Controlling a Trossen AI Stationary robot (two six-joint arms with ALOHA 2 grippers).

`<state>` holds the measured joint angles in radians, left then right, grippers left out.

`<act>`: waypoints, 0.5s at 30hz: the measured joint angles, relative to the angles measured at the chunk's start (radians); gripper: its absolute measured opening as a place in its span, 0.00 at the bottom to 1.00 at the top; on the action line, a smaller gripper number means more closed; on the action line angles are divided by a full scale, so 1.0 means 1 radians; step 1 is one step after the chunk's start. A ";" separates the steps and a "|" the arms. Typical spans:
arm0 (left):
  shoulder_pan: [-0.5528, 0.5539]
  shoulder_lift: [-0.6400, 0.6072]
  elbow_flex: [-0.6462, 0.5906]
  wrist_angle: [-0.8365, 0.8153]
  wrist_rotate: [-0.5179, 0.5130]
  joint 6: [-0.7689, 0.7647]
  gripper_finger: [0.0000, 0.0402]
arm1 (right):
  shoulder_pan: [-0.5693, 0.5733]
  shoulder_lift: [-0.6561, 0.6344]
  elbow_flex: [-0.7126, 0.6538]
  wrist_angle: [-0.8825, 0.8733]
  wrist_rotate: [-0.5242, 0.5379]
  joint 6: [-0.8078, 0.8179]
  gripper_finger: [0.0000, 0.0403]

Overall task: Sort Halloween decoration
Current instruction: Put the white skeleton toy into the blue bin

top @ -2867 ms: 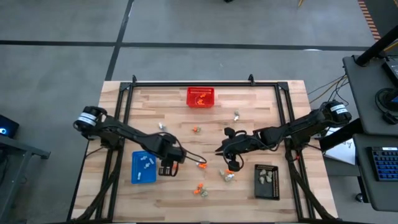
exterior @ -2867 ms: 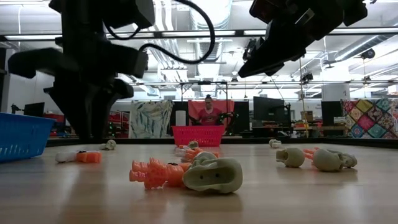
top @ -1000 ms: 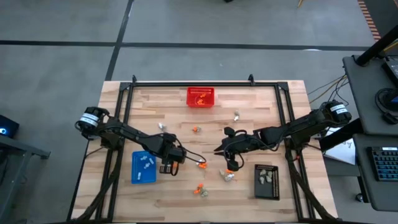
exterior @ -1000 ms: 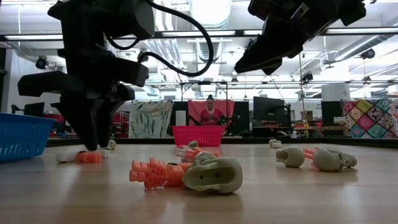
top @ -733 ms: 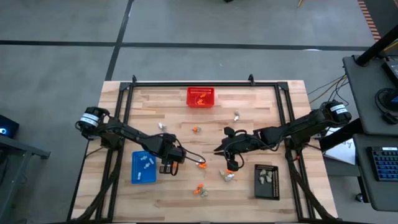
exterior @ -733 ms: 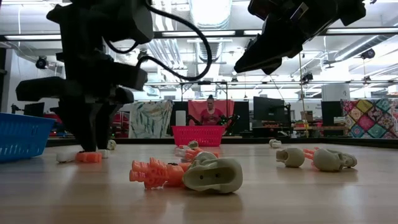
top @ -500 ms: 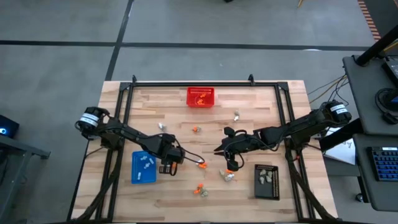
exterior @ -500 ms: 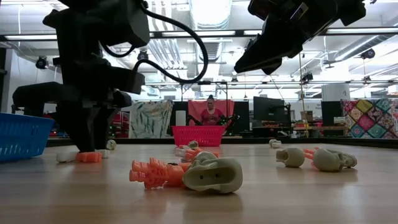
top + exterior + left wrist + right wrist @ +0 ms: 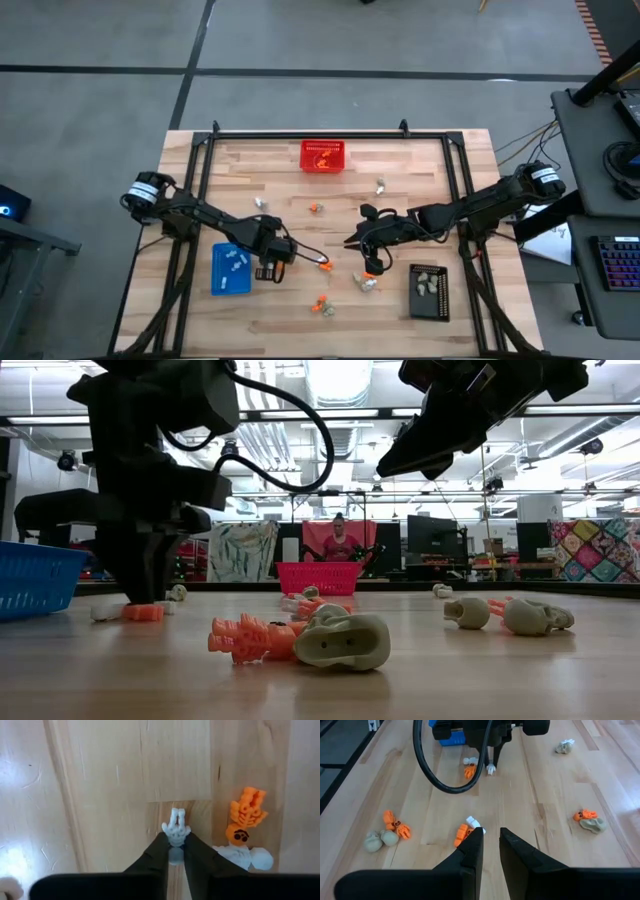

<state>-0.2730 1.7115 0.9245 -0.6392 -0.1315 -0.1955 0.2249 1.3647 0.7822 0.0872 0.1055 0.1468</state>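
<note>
The Halloween decoration lies scattered over the wooden table as tiny orange, white and grey-beige trinkets. My left gripper point(image 9: 176, 848) points down next to the blue tray point(image 9: 231, 269) and is shut on a white trinket point(image 9: 176, 826). An orange trinket point(image 9: 246, 817) and another white one point(image 9: 246, 857) lie right beside it on the board. My right gripper point(image 9: 491, 840) hangs above the table's middle, slanting down. Its fingers stand a narrow gap apart with nothing between them. My left gripper pinches one end of the white trinket point(image 9: 175, 838) between its two fingertips. The fingers come from above and point down. The trinket's other end sticks out past the fingertips, and it sits low at the table top point(image 9: 491, 769).
A red mesh basket point(image 9: 323, 156) stands at the far middle, and a black tray point(image 9: 429, 290) with grey pieces at the near right. Loose trinkets lie at the near middle point(image 9: 322, 306), under my right gripper point(image 9: 370, 272) and toward the far side point(image 9: 380, 185). A person point(image 9: 336, 538) stands behind the table.
My left gripper has sunk a little toward the table, down over the white trinket beside the orange one.
</note>
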 joint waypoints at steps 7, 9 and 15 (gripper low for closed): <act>0.001 -0.002 0.035 -0.013 -0.020 0.004 0.01 | 0.000 0.000 0.000 0.000 0.000 0.001 0.13; 0.002 -0.007 0.057 -0.037 -0.026 0.004 0.01 | 0.000 0.000 0.000 0.000 0.000 0.001 0.13; 0.001 -0.012 0.144 -0.158 -0.043 0.004 0.01 | 0.000 0.000 0.000 0.000 0.000 0.000 0.13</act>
<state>-0.2722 1.6991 1.0686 -0.7971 -0.1749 -0.1913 0.2249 1.3647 0.7822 0.0872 0.1055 0.1467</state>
